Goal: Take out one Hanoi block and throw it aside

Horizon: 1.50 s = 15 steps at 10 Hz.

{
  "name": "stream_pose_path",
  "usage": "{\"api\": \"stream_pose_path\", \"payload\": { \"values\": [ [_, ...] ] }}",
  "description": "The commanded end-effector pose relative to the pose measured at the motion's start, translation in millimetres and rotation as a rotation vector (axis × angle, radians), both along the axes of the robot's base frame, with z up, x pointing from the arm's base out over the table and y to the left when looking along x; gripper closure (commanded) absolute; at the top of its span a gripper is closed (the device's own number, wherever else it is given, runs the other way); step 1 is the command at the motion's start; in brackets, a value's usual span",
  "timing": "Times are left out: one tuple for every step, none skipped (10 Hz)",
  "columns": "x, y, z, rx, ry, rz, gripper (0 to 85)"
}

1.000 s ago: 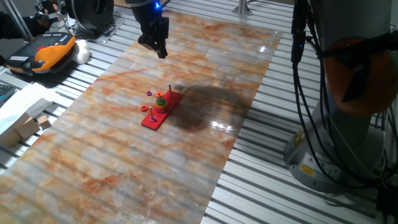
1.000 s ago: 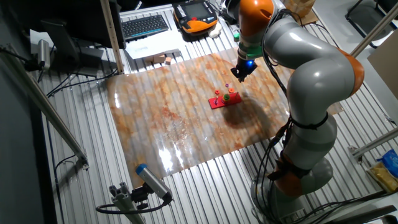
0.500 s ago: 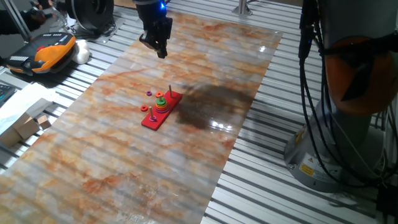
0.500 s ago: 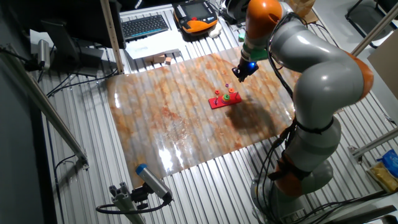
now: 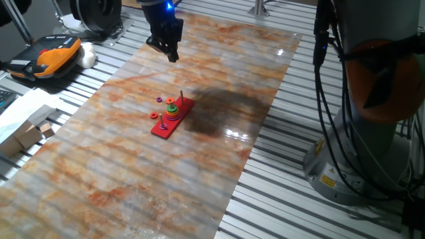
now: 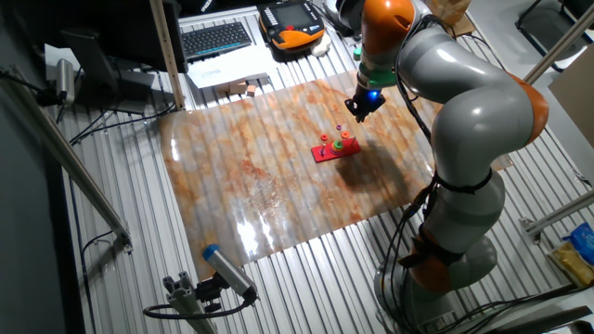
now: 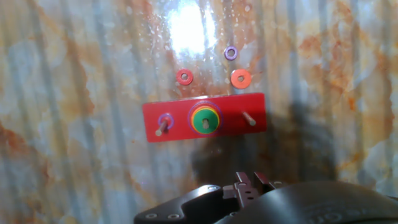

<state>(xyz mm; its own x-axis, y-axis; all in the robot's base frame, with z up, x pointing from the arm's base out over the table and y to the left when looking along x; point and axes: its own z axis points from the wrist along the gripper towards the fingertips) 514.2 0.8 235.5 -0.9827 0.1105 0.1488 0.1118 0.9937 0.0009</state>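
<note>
Hand view, L to R: purple ring [image 7: 165, 119] on left peg of red peg board [image 7: 256, 104]; Hanoi block [image 7: 204, 120] tops stack on centre peg; right peg [image 7: 248, 118] bare. Red ring [image 7: 184, 77], orange ring [image 7: 240, 78], 2nd purple ring [image 7: 231, 53] loose at 12 o'clock of board. Gripper [image 5: 170, 50] hangs high above table [image 5: 133, 172], holding nothing; finger gap can't tell.

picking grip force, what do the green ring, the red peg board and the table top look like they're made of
Green ring: looks like painted wood or hard plastic; flat saturated colour with little shine, too small to settle.
Red peg board: probably the same, an even matte red slab with thin pegs.
Table top: glossy marble-patterned sheet, likely laminate or film; it mirrors the lamp as a bright glare patch.
</note>
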Motion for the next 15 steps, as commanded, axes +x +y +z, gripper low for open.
{"api": "stream_pose_path", "payload": {
  "values": [
    [0.1,0.3,0.3,-0.013,-0.025,-0.004,68.0],
    [0.1,0.3,0.3,-0.012,-0.029,-0.009,68.0],
    [0.1,0.3,0.3,-0.003,-0.047,-0.023,68.0],
    [0.1,0.3,0.3,0.011,-0.053,-0.048,68.0],
    [0.8,1.8,-1.1,-0.019,-0.065,-0.069,51.0],
    [4.6,11.1,-10.2,-0.040,-0.074,-0.101,34.0],
    [10.3,17.2,-20.0,-0.054,-0.079,-0.112,34.0],
    [16.4,21.7,-30.5,-0.081,-0.076,-0.098,17.0],
    [22.4,23.4,-41.6,-0.082,-0.065,-0.084,17.0],
    [24.8,24.5,-54.5,-0.086,-0.065,-0.074,17.0],
    [23.8,25.4,-69.8,-0.093,-0.072,-0.060,17.0],
    [21.4,27.0,-87.4,-0.094,-0.091,-0.054,17.0],
    [18.8,33.5,-109.4,-0.090,-0.125,-0.064,17.0],
    [18.4,38.4,-122.7,-0.102,-0.139,-0.064,17.0],
    [19.0,40.8,-131.3,-0.096,-0.142,-0.066,17.0]
  ]
}}
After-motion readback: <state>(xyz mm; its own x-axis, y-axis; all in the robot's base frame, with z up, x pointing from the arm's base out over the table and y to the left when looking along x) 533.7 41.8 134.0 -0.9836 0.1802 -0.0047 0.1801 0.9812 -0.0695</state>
